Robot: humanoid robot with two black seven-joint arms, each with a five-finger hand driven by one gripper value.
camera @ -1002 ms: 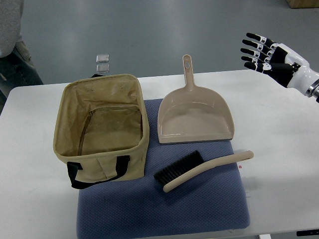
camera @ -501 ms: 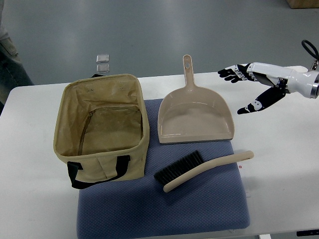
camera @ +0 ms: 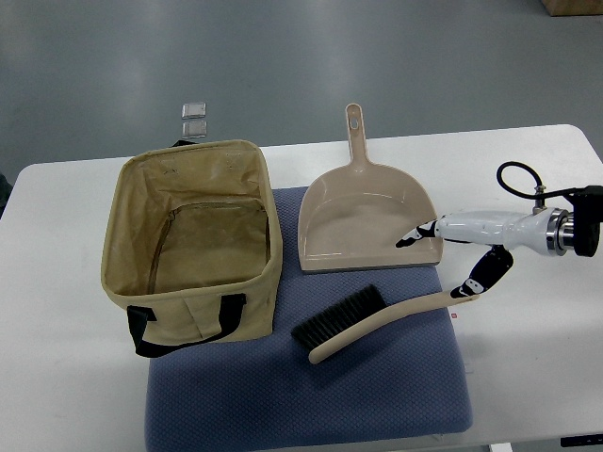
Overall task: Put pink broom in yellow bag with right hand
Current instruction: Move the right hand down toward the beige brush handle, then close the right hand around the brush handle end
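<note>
One hand (camera: pixel 450 259) open — over broom (camera: pixel 377 321).

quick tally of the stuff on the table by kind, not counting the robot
bag: 1
dustpan: 1
broom: 1
blue mat: 1
total: 4
</note>
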